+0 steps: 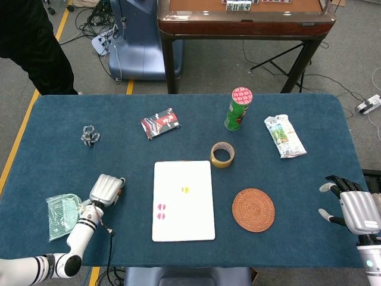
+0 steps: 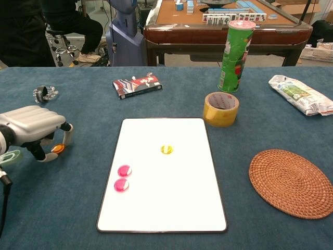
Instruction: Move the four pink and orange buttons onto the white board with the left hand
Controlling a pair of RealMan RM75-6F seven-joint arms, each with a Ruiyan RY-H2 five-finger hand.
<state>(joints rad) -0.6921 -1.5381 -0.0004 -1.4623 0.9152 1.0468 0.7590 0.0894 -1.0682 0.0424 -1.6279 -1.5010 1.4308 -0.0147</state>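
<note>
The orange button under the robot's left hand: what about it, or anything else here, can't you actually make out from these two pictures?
- Orange button: chest view shows most of it between the left hand's fingertips; whether the fingers grip it is unclear. The head view shows only a small edge of it.
- Fourth button: two pink buttons lie on the white board; another pink or orange one shows nowhere.
- Right hand: head view only, arm cut off by the frame edge.
- Green packet: printing too small.
</note>
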